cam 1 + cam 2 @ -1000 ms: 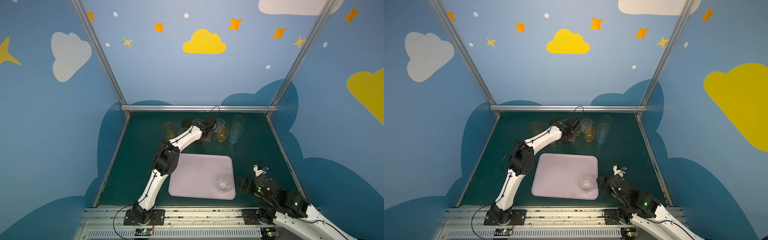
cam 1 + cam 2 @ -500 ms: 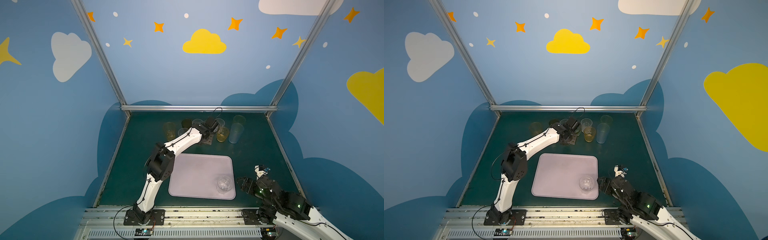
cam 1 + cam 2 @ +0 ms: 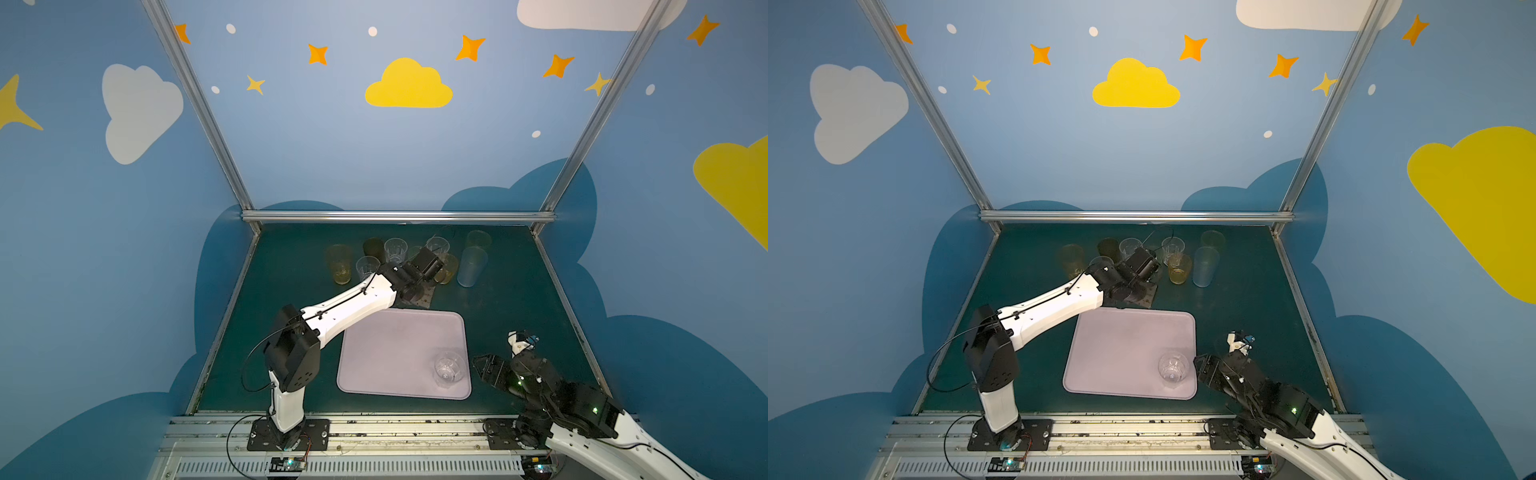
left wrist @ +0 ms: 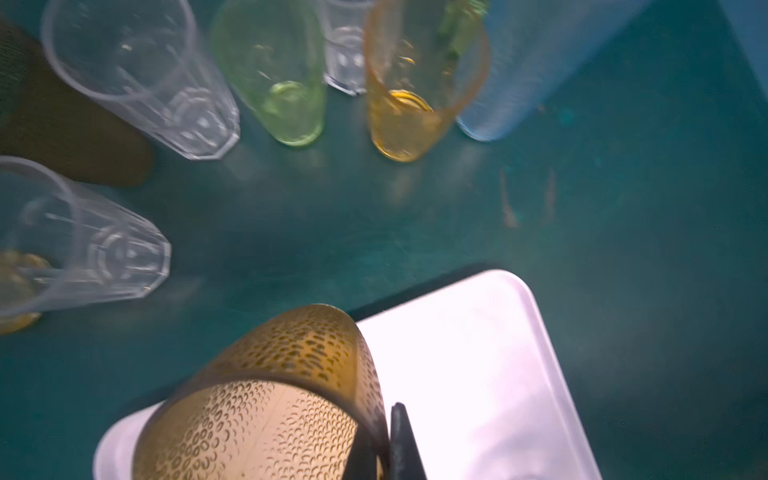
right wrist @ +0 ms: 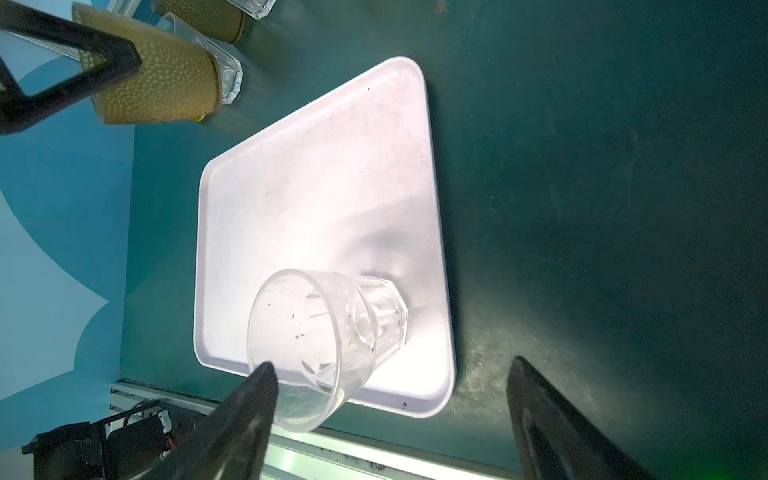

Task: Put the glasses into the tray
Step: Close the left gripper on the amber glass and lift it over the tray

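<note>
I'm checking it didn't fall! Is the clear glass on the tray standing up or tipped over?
Standing up: in both top views the clear glass faces mouth-up, base flat on the tray.

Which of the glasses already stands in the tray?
The clear faceted glass at the tray's near right corner; no other glass rests on it.

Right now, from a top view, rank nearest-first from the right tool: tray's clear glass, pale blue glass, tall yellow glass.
1. Clear glass, on the tray, beside the right tool.
2. Pale blue glass, back right.
3. Tall yellow glass, back left.
</note>
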Controlling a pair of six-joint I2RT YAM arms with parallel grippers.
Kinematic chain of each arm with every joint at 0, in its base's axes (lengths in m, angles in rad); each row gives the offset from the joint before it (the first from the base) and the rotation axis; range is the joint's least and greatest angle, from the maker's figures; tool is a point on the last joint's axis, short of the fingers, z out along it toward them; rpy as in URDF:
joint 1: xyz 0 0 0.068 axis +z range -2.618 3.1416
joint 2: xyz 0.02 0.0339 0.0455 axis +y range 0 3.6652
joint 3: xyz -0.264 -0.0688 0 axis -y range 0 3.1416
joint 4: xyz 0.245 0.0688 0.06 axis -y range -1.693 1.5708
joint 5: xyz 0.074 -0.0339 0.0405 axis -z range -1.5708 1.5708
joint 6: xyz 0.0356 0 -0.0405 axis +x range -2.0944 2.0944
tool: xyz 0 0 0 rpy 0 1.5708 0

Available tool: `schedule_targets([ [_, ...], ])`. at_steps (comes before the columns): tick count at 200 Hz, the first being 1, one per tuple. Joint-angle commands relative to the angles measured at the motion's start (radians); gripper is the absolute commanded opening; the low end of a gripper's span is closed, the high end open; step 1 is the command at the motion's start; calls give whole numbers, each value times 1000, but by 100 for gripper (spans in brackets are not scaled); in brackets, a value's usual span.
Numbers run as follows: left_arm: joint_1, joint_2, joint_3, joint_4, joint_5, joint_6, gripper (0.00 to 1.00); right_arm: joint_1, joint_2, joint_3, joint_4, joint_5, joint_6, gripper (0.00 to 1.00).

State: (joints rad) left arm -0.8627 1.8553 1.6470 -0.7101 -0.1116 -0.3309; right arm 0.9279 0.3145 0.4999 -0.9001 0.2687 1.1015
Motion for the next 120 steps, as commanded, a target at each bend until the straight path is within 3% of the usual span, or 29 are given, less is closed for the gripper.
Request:
schedule_targets([
  [1, -29, -28, -21, 8, 42, -30, 4, -4, -7, 14, -34, 5, 11, 86],
  [73, -132, -16, -83, 23, 96, -73, 4, -4, -84, -10, -23, -26, 12, 86],
  [120, -148, 33, -92, 53, 152, -95, 4, -3, -152, -31, -34, -32, 27, 86],
])
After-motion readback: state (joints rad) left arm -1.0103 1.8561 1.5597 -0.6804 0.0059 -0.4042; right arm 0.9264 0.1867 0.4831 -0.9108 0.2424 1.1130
